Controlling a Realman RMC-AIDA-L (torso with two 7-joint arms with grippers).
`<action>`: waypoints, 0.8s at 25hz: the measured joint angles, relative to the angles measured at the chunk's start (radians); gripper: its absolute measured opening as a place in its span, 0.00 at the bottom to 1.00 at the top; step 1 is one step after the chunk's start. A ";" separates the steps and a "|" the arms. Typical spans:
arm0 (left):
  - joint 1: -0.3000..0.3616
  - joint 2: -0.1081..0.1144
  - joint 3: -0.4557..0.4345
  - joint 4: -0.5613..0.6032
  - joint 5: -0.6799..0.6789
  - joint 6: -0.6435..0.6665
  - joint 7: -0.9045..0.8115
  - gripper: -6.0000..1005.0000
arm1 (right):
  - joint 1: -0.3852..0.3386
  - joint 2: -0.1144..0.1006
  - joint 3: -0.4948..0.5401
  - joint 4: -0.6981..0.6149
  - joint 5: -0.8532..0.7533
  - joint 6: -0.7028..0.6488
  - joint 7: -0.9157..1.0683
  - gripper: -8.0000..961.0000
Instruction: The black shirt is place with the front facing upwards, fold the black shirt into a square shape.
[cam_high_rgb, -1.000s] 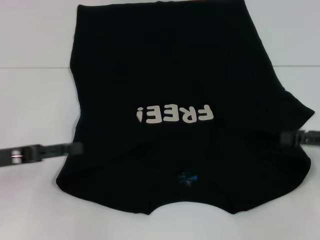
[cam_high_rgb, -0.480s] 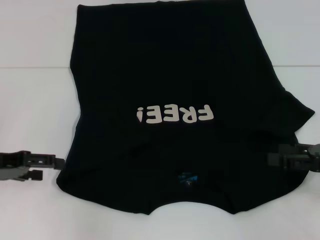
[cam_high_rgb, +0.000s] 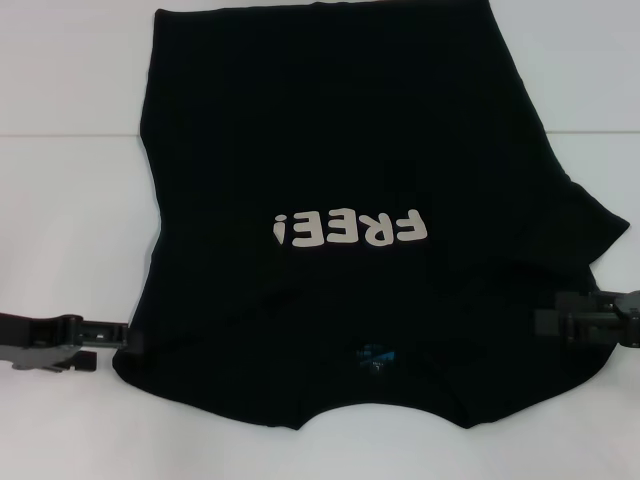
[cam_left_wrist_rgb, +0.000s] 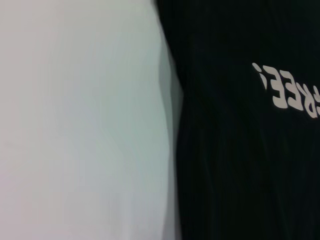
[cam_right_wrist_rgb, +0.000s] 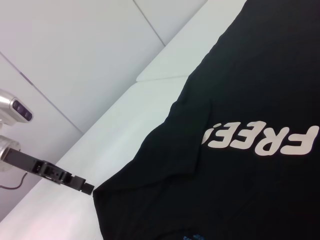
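The black shirt lies spread on the white table, much larger than either gripper. Its off-white "FREE!" lettering faces up, and the small blue neck label is near the front edge. My left gripper sits low at the shirt's near-left corner, right at the cloth's edge. The right wrist view shows this left gripper touching that corner of the shirt. My right gripper is over the shirt's near-right part. The left wrist view shows the shirt and its side edge.
White table surface lies open on both sides of the shirt and in a thin strip in front of it. A seam runs across the table farther back. The shirt's far end reaches the top of the head view.
Both grippers have moved toward the table's near edge, and the left one has dropped. The left one drew back slightly from the shirt's side to its near corner. The right one moved inward over the cloth. The shirt has not moved.
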 joint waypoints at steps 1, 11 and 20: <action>0.000 -0.002 0.001 -0.004 0.000 -0.005 0.001 0.90 | 0.000 0.000 -0.001 0.000 0.000 0.000 0.000 0.98; -0.010 -0.023 0.004 -0.023 0.000 -0.018 0.003 0.90 | 0.000 0.003 -0.013 0.000 0.000 -0.002 0.000 0.98; -0.017 -0.034 0.014 -0.017 0.001 -0.034 0.002 0.85 | 0.000 0.002 -0.014 0.000 0.000 -0.003 0.001 0.98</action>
